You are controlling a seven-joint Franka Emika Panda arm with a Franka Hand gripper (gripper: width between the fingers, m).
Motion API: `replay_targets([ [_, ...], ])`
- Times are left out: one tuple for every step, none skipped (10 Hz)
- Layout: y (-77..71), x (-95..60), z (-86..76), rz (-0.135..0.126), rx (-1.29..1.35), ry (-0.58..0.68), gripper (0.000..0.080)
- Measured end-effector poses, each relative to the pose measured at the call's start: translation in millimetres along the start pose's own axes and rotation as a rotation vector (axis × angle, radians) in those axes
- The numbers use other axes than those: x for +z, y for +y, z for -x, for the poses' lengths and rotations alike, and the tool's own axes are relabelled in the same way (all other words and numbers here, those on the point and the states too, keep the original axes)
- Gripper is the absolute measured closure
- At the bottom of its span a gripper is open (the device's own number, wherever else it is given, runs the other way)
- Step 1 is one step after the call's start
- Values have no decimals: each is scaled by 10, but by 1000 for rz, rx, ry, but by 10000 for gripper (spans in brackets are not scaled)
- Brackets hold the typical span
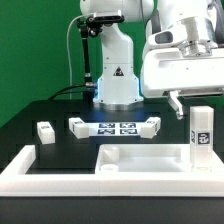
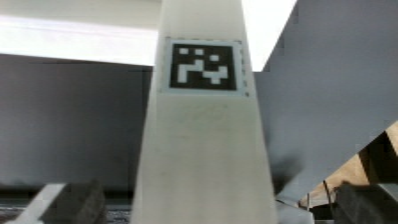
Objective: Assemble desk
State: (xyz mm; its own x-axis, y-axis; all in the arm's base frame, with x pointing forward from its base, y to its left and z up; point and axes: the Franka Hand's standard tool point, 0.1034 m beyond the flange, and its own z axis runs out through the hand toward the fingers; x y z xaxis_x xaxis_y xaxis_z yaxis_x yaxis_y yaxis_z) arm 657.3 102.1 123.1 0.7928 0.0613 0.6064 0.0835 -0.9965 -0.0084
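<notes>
Leg [image 2: 205,130] fills my wrist view, standing upright in the desk top [image 1: 150,161]; fingers [image 2: 68,203] spread open either side, mostly cropped, leg base hidden

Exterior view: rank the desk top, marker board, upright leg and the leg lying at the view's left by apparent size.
1. desk top
2. marker board
3. upright leg
4. lying leg
The upright leg stands nearer the camera, so the legs' order is unsure.
</notes>
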Motion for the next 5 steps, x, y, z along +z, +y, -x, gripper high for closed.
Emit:
replay_targets([
  [0, 0, 0, 0, 0, 0, 150],
  [6, 0, 0, 1, -1, -2, 150],
  [64, -16, 35, 2, -7, -89, 150],
  [80, -92, -28, -1, 1, -153, 150],
  [79, -102, -80, -3, 3, -165, 150],
])
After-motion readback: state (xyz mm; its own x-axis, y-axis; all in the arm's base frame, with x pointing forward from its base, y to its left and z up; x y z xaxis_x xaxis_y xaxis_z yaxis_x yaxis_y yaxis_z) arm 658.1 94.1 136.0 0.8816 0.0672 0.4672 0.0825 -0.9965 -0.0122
